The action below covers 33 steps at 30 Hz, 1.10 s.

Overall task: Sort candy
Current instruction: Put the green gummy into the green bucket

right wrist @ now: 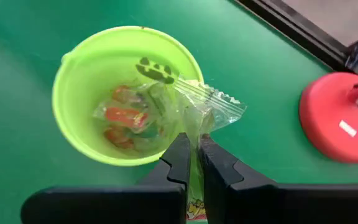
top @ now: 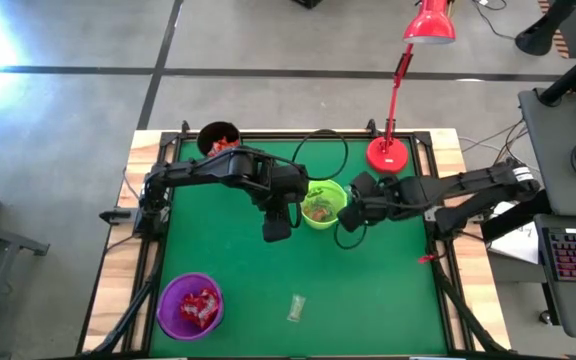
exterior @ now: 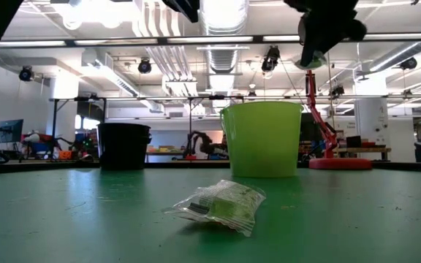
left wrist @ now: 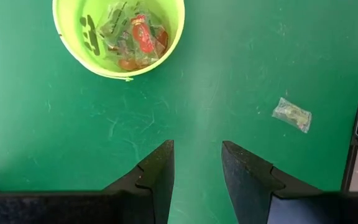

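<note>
My right gripper (right wrist: 194, 155) is shut on a candy in a clear pale wrapper (right wrist: 207, 106), raised above the near-right rim of the green cup (right wrist: 126, 93). That cup (top: 323, 203) holds several candies in clear wrappers. My left gripper (left wrist: 197, 168) hangs open over the bare mat to the left of the green cup (left wrist: 118, 34), with nothing between its fingers. Another clear-wrapped candy (exterior: 221, 204) lies flat on the mat near the front edge (top: 296, 307). The purple cup (top: 190, 305) and the black cup (top: 218, 138) hold red candies. My right gripper pinches the candy's clear wrapper (right wrist: 194, 127) between its two fingers. The fingers slant down toward the green cup from the table's right side. The rest of the wrapper sticks out beyond the fingertips, lifted clear of the cup and the mat.
A red lamp stands on its round base (top: 387, 153) at the far right of the mat, close behind my right arm. The purple cup is at the near left, the black cup at the far left. Bare green mat (top: 368, 290) lies near right.
</note>
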### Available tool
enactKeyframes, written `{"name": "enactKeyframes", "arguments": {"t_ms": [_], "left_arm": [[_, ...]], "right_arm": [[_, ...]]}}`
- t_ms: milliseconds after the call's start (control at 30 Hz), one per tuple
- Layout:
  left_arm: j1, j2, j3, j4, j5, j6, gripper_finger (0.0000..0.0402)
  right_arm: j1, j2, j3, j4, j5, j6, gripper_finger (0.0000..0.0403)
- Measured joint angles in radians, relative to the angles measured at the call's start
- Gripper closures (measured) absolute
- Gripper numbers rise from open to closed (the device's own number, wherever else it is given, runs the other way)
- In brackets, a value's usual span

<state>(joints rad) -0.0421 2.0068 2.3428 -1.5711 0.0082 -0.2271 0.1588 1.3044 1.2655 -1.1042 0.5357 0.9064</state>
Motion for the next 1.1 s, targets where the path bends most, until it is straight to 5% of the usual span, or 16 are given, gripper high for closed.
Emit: {"name": "enactKeyframes", "arguments": {"t_ms": [400, 667, 1100], "left_arm": [[0.005, -0.019, 0.000, 0.000, -0.003, 0.001, 0.0285], [0.006, -0.044, 0.000, 0.000, -0.027, 0.004, 0.0285], [0.006, -0.051, 0.000, 0.000, -0.027, 0.026, 0.0285]], "right_arm": [[-0.125, 0.007, -0.018, 0.274, -0.216, -0.308, 0.0390], [-0.130, 0.007, -0.022, 0.405, -0.262, -0.437, 0.0388], [-0.136, 0.098, 0.001, 0.430, -0.300, -0.527, 0.0291]]}}
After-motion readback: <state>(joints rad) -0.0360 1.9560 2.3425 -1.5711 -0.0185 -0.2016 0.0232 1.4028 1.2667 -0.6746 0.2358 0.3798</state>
